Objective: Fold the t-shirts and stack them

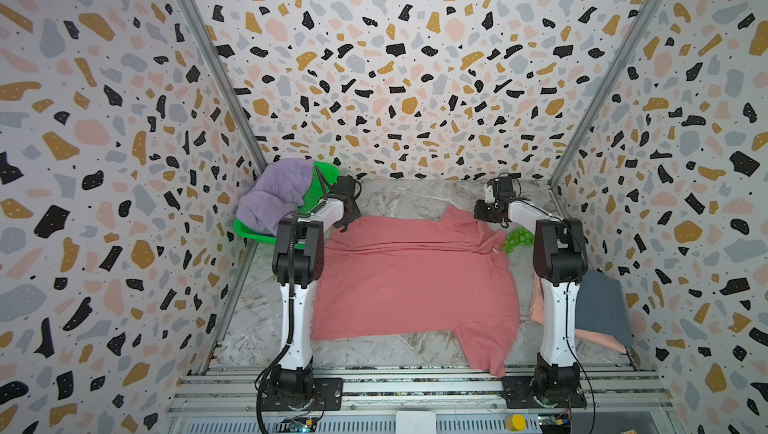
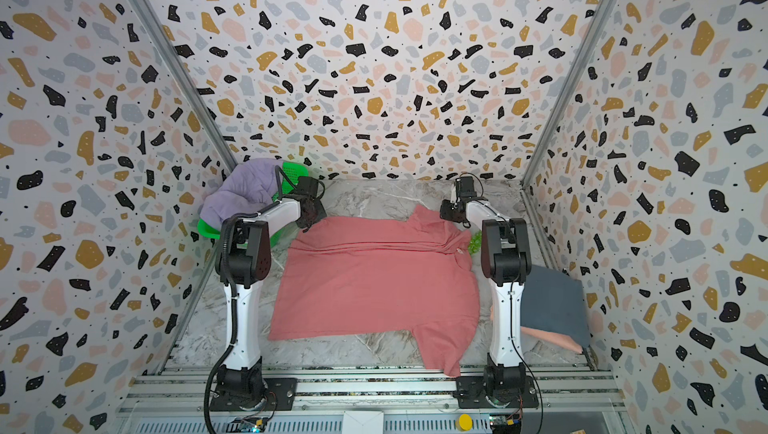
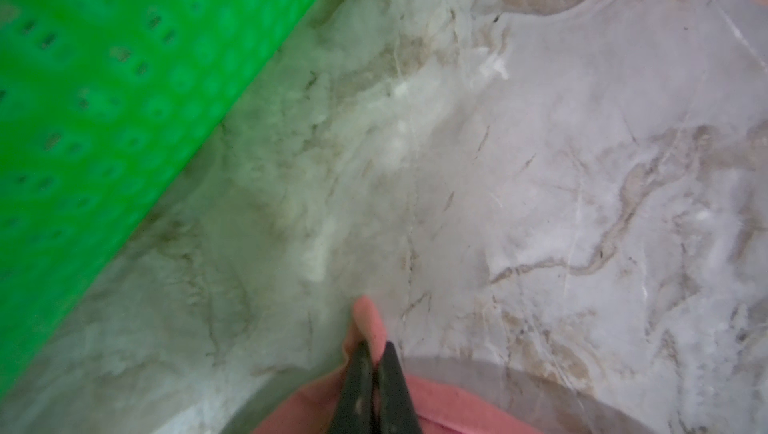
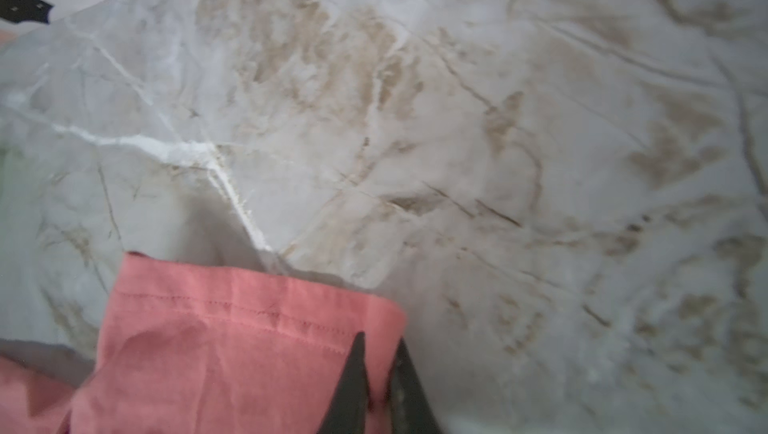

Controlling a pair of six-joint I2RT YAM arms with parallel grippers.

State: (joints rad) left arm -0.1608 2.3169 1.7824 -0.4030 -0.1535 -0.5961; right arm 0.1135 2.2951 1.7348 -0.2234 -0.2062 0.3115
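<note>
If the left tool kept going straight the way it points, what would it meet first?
Probably bare marble table just beyond the coral-red t-shirt corner the left tool pinches; the green basket lies off to the side, though depth is unclear.

You are looking at soft, matt cloth on the coral-red t-shirt [image 1: 411, 282] (its hem stitching is showing finely). The bench [image 1: 399, 199] is showing a smooth, marble-patterned face. The basket [image 3: 104, 78] is gleaming as perforated green plastic. The left claw [image 3: 377, 344] and right claw [image 4: 381, 337] are showing matt black fingers, and the frame rails [image 1: 415, 384] are looking like bare ribbed metal.
</note>
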